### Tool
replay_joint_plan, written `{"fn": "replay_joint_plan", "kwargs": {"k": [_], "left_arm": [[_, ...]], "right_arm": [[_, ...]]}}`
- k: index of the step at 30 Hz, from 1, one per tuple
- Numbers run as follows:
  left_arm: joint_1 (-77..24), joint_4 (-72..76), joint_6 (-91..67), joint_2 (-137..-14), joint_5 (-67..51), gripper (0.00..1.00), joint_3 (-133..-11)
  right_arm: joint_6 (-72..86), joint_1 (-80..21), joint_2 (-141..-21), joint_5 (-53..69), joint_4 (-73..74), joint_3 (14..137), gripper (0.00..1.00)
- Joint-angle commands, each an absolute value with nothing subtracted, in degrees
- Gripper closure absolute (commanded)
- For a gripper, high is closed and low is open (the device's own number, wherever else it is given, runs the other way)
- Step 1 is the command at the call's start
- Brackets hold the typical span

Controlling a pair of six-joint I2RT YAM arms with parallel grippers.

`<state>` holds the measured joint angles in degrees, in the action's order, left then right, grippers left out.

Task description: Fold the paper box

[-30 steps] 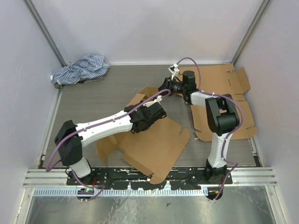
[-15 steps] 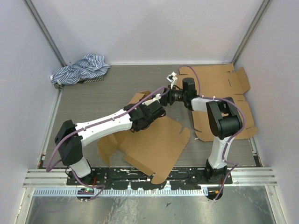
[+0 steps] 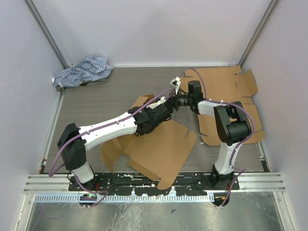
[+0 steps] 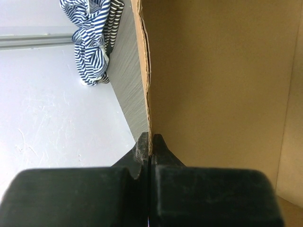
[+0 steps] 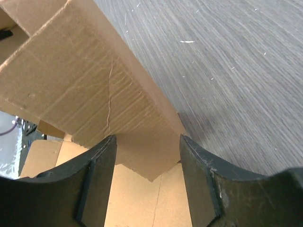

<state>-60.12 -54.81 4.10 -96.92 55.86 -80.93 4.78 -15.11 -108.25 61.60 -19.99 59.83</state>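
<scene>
The paper box is a brown cardboard blank lying mid-table, with one panel lifted upright. My left gripper is shut on the edge of that raised panel, and the left wrist view shows the thin cardboard edge pinched between the closed fingertips. My right gripper stands open just behind it. In the right wrist view its two fingers straddle the corner of a creased flap without touching it, gripper.
A second flat cardboard blank lies at the back right under the right arm. A blue-and-white striped cloth is bunched in the back left corner, cloth. Grey walls close the table on three sides.
The right gripper has come nearer, up to the raised flap, and its jaws have spread wider. The left gripper has kept its grip and hardly moved.
</scene>
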Motion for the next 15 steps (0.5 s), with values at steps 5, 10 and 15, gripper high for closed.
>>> {"fn": "replay_joint_plan", "kwargs": {"k": [5, 10, 15], "left_arm": [[-60.04, -57.79, 2.34, -98.83, 50.52, 1.0, -82.62], [-60.05, -58.1, 1.7, -99.64, 49.88, 1.0, -83.1], [-60.11, -57.93, 1.6, -99.1, 48.89, 1.0, -83.13]], "right_arm": [[-2.04, -17.13, -106.41, 64.3, -17.16, 61.36, 0.35], [-5.24, -20.3, -106.13, 58.25, -13.2, 63.15, 0.34], [-3.13, -20.62, -105.58, 54.06, -17.0, 62.66, 0.32]]}}
